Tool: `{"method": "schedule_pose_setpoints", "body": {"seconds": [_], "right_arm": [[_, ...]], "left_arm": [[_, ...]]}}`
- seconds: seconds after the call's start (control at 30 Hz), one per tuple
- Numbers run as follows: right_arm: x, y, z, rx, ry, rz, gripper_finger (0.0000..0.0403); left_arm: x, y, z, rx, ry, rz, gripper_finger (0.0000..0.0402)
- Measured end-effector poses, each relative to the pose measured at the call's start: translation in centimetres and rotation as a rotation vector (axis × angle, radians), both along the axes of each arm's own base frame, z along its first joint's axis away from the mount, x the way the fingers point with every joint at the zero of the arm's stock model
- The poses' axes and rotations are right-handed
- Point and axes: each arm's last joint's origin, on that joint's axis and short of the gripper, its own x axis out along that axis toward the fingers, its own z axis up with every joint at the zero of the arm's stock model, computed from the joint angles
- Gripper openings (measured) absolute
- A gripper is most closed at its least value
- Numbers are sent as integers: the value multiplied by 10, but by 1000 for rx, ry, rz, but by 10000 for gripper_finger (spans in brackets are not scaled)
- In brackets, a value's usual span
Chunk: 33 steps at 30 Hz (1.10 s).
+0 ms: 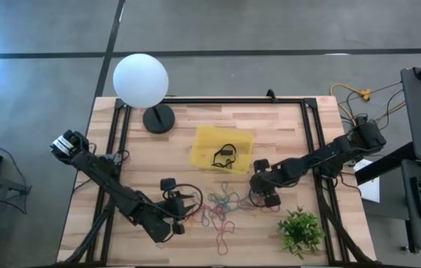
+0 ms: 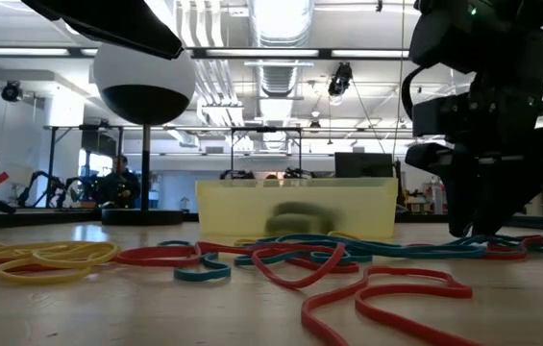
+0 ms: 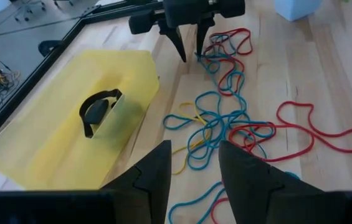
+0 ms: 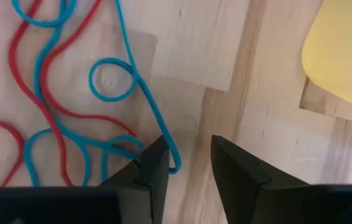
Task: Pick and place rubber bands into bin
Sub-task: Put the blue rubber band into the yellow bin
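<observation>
Right gripper (image 1: 258, 195): lowered to the table at the right edge of the band pile, fingers parted a little, straddling the end of a blue band (image 4: 157, 118); nothing gripped yet, by the wrist view.

Left gripper (image 1: 188, 199): at the left side of the pile, pointing across it toward the right gripper, fingers apart, empty as far as the wrist view shows.

Bands (image 1: 223, 207): loose tangle of red, blue, yellow and green loops on the table, between the two grippers and just in front of the bin.

Bin (image 1: 204, 141): yellow tray at table centre, behind the pile. Holds a black strap (image 3: 98, 111); no coloured band seen inside.

Progress, judged: early. No band binned, all the pile left. Step in hand: the right gripper closing on the blue band.

Other: lamp (image 1: 141, 80), plant (image 1: 300, 229).
</observation>
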Motion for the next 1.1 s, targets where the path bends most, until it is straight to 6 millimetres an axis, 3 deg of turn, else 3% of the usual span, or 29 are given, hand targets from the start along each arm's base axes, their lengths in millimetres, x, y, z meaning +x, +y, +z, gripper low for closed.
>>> {"method": "schedule_pose_setpoints", "body": {"seconds": [0.23,0.47,0.63,0.93,1.1], "right_arm": [[-2,0,0,-14,19,32,19],[-6,-2,22,4,-74,16,8],[-12,-3,47,19,-175,-6,8],[-23,-6,109,63,-435,33,8],[-27,-9,144,3,-575,65,8]], "left_arm": [[0,0,-1,2,2,0,118],[-1,0,-1,4,5,-1,118],[-1,1,-2,9,10,-1,118],[-1,1,-3,17,19,-1,118],[-2,1,-3,17,20,-1,118]]}}
